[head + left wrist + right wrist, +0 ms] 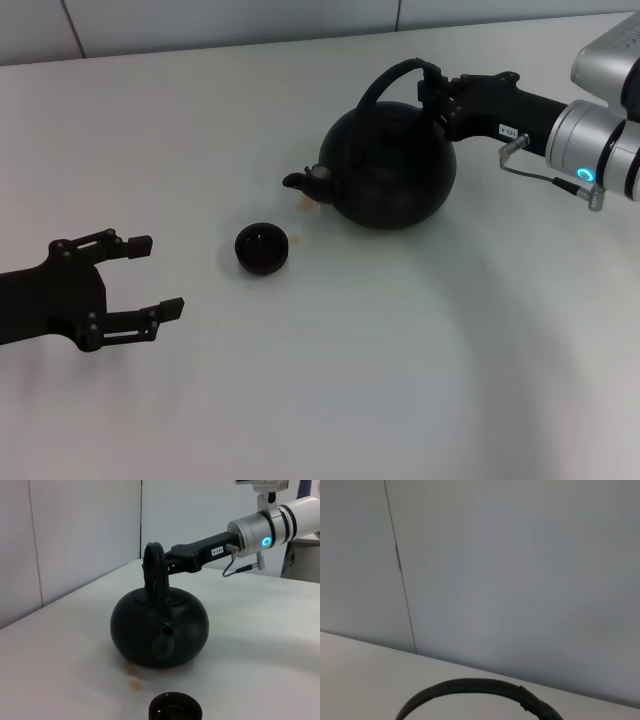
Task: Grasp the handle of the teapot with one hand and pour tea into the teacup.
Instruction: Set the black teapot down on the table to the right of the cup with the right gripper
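The round matte-black teapot (pixel 390 165) stands upright on the white table, its short spout (pixel 300 181) pointing at the teacup. The tiny black teacup (pixel 263 247) sits just off the spout, apart from the pot. My right gripper (pixel 436 92), with a white label on its side, is closed around the right part of the black arched handle (pixel 392 72). The left wrist view shows the teapot (pixel 159 625), the handle (pixel 154 567) held by the right gripper (pixel 161 567), and the teacup (pixel 175 707). The handle's arc (pixel 470 685) shows in the right wrist view. My left gripper (pixel 160 275) is open and empty at the left.
Small brownish tea stains (pixel 305 205) lie on the table under the spout, also seen in the left wrist view (pixel 132 672). A grey wall (pixel 250 20) runs along the table's far edge.
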You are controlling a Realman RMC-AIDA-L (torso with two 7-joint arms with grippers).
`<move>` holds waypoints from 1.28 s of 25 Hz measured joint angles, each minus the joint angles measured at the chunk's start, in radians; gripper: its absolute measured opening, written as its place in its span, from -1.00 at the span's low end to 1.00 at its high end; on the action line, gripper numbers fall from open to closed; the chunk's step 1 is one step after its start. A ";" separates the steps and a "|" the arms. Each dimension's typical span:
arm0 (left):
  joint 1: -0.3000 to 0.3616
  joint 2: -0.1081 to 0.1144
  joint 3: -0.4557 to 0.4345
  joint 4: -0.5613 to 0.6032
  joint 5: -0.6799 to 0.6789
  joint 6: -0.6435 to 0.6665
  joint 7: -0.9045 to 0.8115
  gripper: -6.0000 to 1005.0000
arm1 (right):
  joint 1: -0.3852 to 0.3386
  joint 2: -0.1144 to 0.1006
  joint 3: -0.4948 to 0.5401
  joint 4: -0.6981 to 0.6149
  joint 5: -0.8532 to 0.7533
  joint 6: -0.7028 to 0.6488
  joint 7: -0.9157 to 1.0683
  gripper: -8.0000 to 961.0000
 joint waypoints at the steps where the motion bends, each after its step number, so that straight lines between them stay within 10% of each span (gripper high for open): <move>1: 0.000 0.000 0.000 0.000 0.000 0.000 0.000 0.69 | 0.002 0.000 0.000 0.004 0.000 0.000 0.000 -0.80; 21: 0.004 0.000 -0.010 0.019 0.000 0.000 0.000 0.69 | 0.000 -0.002 0.008 0.002 -0.004 -0.037 -0.029 -0.52; 32: 0.007 0.001 -0.012 0.018 0.000 0.000 0.000 0.69 | -0.041 0.002 0.011 -0.064 0.006 -0.054 -0.046 0.18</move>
